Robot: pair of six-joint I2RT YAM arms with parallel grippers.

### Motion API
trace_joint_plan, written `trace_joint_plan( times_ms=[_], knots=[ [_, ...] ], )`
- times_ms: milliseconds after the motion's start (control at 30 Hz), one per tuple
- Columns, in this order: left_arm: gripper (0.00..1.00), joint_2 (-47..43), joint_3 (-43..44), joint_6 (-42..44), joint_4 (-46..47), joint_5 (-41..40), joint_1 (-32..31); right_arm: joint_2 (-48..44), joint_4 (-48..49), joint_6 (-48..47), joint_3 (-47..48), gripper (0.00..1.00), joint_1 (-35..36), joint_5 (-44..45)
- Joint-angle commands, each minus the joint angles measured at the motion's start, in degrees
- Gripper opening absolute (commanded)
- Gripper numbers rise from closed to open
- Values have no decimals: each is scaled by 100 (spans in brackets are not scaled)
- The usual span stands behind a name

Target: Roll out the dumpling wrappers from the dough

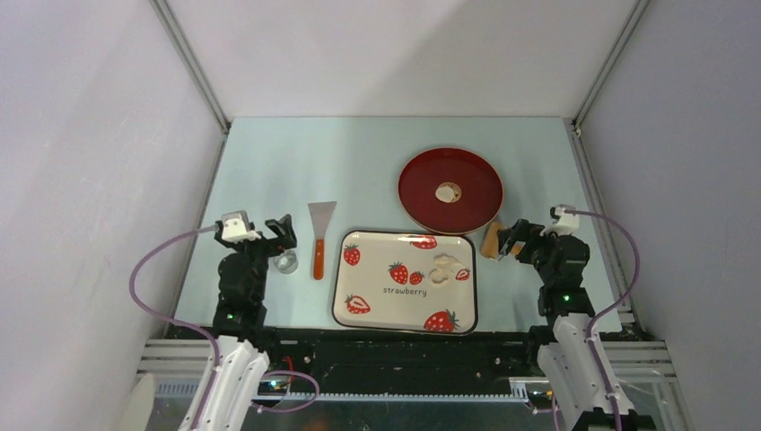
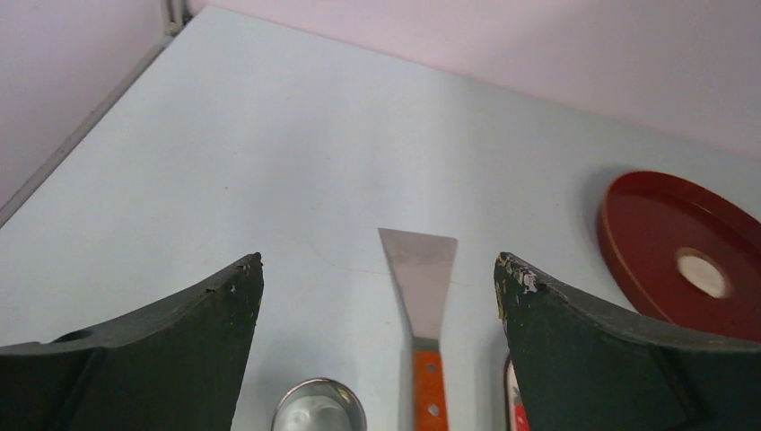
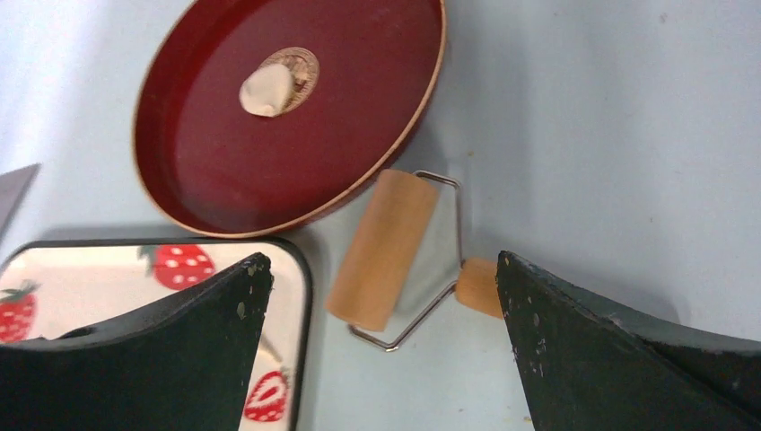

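The left pincer [image 1: 281, 233] stood spread wide above the pale blue bench [image 1: 269, 162], nothing between its fingers. Just below it a small steel ring cutter [image 2: 319, 409] sat on the bench, and beside that lay a scraper [image 2: 419, 269] with an orange handle, its blade pointing away from the arms. The right pincer [image 3: 384, 269] was likewise spread wide and gripped nothing. Under its gap lay the tan wooden roller [image 3: 381, 250] on its wire frame, the short wooden handle close by the right finger. Beyond the roller sat the round red tray [image 3: 224, 162], and near its middle one of the dumpling wrappers [image 3: 265, 90], a small cream disc, partly covered the gold emblem. Between the two arms lay the strawberry-patterned plate [image 1: 368, 310], with the dough [image 1: 444, 268], a flattened irregular sheet, in its far right part, near the tray.
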Motion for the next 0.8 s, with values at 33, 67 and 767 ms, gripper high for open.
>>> trace_joint_plan(
  times_ms=[33,67,767],
  knots=[
    [100,340,-761,603,2060,-885,33,413,2641,-440,-790,99,63,560],
    [100,456,-751,631,2075,-975,31,700,3003,-466,-852,99,65,623],
    [100,5167,-1164,1899,7268,-1340,84,4113,6766,-1112,-980,99,-31,619]
  ],
)
